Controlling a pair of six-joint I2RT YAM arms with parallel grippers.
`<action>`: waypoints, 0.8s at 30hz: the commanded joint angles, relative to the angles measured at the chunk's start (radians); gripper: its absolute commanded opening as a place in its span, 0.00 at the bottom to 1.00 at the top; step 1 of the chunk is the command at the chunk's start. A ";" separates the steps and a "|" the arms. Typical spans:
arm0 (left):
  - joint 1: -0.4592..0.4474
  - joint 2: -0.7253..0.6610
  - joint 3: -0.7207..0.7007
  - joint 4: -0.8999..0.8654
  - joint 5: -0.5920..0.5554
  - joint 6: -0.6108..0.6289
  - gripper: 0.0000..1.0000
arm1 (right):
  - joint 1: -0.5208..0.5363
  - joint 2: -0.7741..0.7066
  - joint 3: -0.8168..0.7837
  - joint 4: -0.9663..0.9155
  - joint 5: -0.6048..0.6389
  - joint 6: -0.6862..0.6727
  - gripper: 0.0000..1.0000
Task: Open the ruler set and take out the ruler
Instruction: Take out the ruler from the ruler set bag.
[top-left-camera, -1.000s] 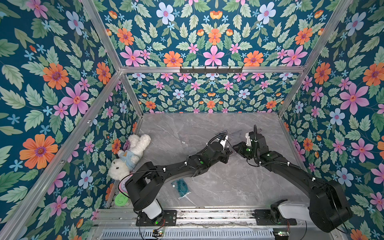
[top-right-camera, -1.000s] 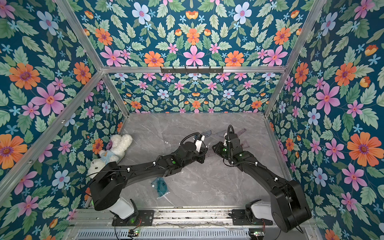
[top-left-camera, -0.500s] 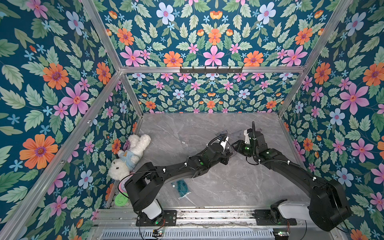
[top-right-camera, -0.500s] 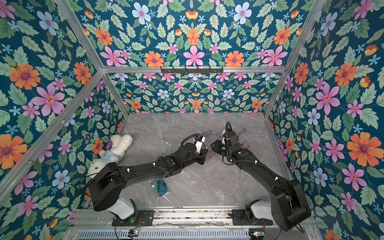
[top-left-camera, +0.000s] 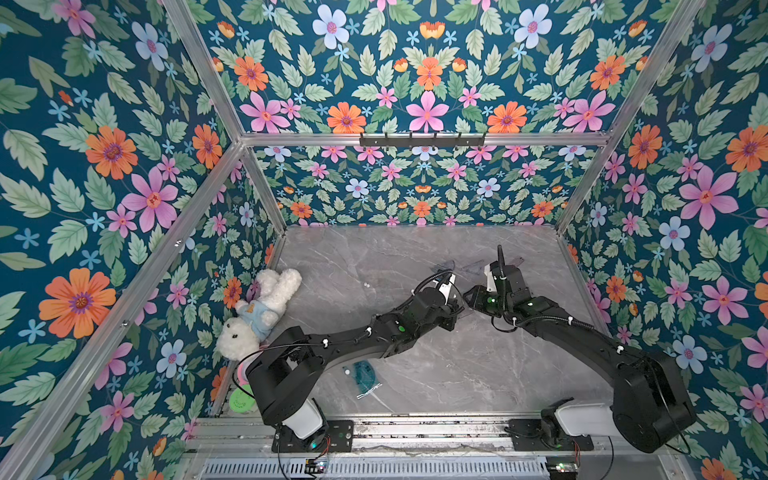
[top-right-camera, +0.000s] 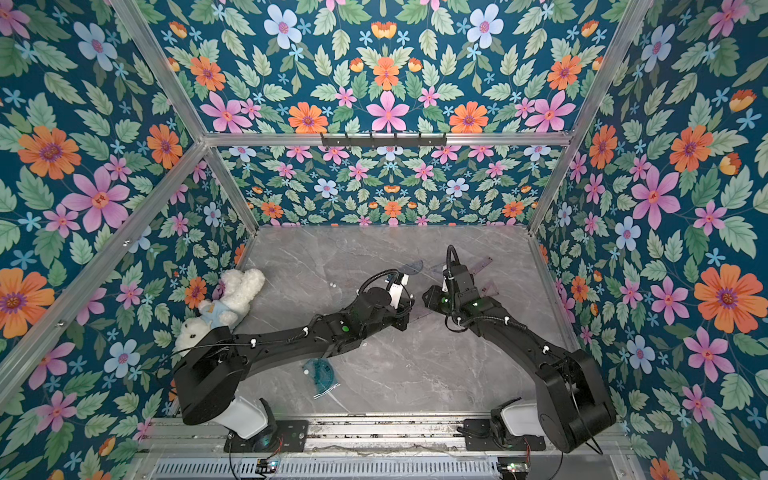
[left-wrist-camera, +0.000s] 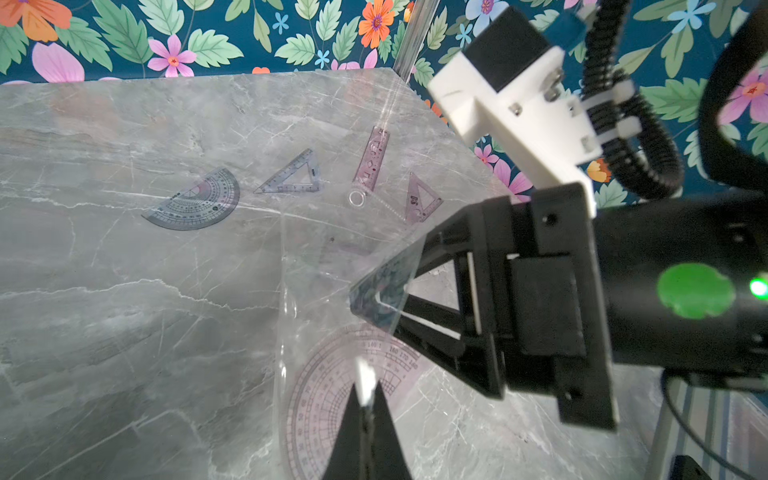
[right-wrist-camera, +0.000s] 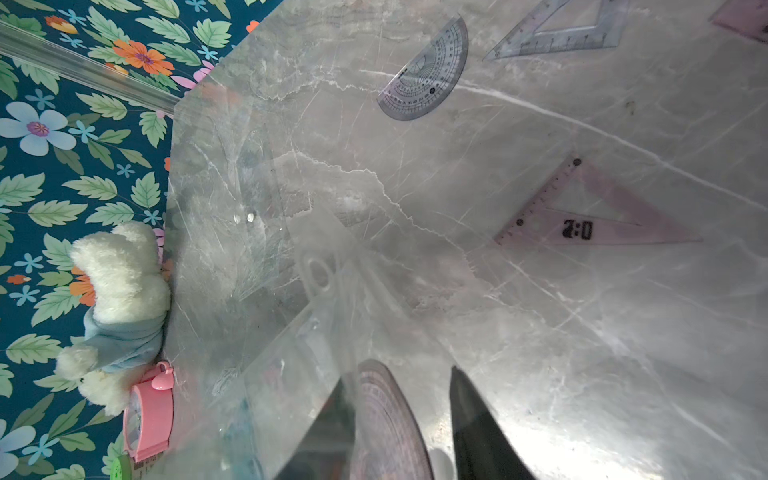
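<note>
The ruler set is a clear plastic pouch (left-wrist-camera: 328, 266) held up between the two arms, with a pink protractor (left-wrist-camera: 328, 399) still inside. My left gripper (left-wrist-camera: 366, 397) is shut on the pouch's film near its lower end. My right gripper (right-wrist-camera: 399, 376) is open at the pouch's mouth (right-wrist-camera: 291, 353), and the pink protractor (right-wrist-camera: 386, 415) lies between its fingers without being pinched. A pink straight ruler (left-wrist-camera: 372, 160) lies loose on the table behind. In both top views the left gripper (top-left-camera: 457, 307) and the right gripper (top-left-camera: 467, 297) nearly meet.
Loose on the marble table (left-wrist-camera: 124, 291) lie a grey protractor (left-wrist-camera: 195, 201), a blue-grey set square (left-wrist-camera: 293, 174) and a pink set square (right-wrist-camera: 598, 220). A white plush bunny (top-left-camera: 266, 307) and a pink clock (right-wrist-camera: 149, 411) stand by the left wall. A teal protractor packet (top-left-camera: 363, 374) lies near the front.
The right gripper's jaws have spread apart and its wrist has turned slightly. The left gripper stays shut on the pouch.
</note>
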 joint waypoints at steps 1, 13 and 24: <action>0.000 0.005 0.008 0.024 -0.010 0.008 0.00 | 0.000 -0.004 -0.013 0.010 -0.050 0.027 0.40; -0.005 0.016 0.014 0.032 -0.011 0.003 0.00 | 0.015 -0.080 -0.050 0.016 -0.123 0.074 0.40; -0.015 0.017 0.018 0.032 -0.026 0.004 0.00 | 0.025 -0.136 -0.088 0.018 -0.137 0.106 0.40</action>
